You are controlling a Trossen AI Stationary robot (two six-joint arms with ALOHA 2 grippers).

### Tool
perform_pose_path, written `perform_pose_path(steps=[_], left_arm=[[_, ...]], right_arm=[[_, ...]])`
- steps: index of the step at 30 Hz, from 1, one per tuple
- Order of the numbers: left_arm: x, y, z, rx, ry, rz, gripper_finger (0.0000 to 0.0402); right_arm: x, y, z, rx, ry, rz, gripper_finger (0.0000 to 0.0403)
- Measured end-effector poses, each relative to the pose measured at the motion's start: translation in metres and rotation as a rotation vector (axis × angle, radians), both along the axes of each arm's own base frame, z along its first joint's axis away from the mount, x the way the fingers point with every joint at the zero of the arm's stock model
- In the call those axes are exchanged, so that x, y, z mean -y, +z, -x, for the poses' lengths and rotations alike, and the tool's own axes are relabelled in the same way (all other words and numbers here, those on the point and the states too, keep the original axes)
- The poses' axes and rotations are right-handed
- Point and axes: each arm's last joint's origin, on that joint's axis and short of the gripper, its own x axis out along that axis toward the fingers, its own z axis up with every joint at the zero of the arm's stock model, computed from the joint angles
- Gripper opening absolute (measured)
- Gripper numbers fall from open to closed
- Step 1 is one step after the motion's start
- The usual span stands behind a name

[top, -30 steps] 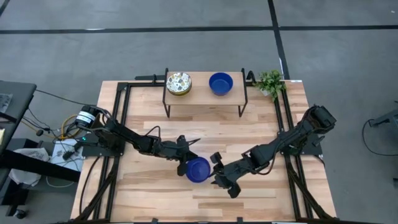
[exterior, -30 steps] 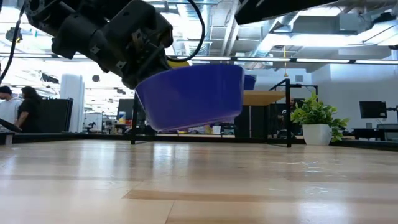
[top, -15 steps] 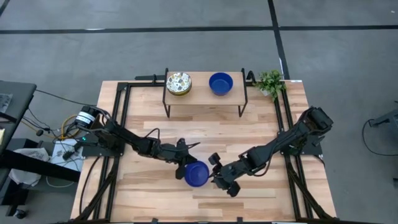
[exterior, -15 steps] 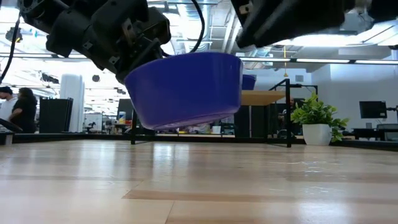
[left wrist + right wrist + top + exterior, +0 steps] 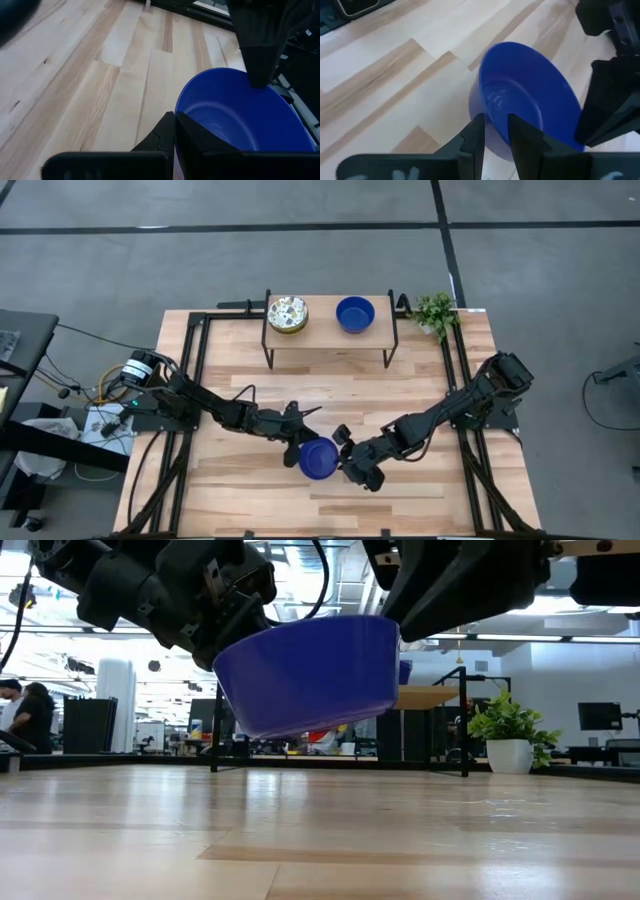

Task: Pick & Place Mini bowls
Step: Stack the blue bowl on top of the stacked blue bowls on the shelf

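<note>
- High view: a blue mini bowl (image 5: 318, 459) hangs over the near middle of the table (image 5: 250, 480), between the two grippers; nothing lies in it.
- Low view: that bowl (image 5: 308, 675) is clear of the wood and tilted.
- The left gripper (image 5: 302, 442) grasps the bowl's left rim, one finger (image 5: 210, 145) inside the wall and one outside.
- The right gripper (image 5: 345, 463) straddles the right rim, fingers (image 5: 472, 137) not yet closed on the wall.
- On the small raised shelf (image 5: 320, 332) at the far side sit a speckled cream bowl (image 5: 287, 313) on the left and a second blue bowl (image 5: 355, 313) on the right, apart from each other.
- A potted plant (image 5: 435, 311) stands at the far right corner.
</note>
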Motion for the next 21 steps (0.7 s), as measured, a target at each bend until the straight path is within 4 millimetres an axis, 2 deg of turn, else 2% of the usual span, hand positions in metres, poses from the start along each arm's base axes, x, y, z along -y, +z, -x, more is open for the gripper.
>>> perform_pose_path(steps=[21], left_arm=[[-0.0033, 0.0011, -0.0013, 0.004, 0.026, 0.067, 0.0009]], right_arm=[[0.0006, 0.0006, -0.0013, 0.041, 0.188, 0.105, 0.0075]])
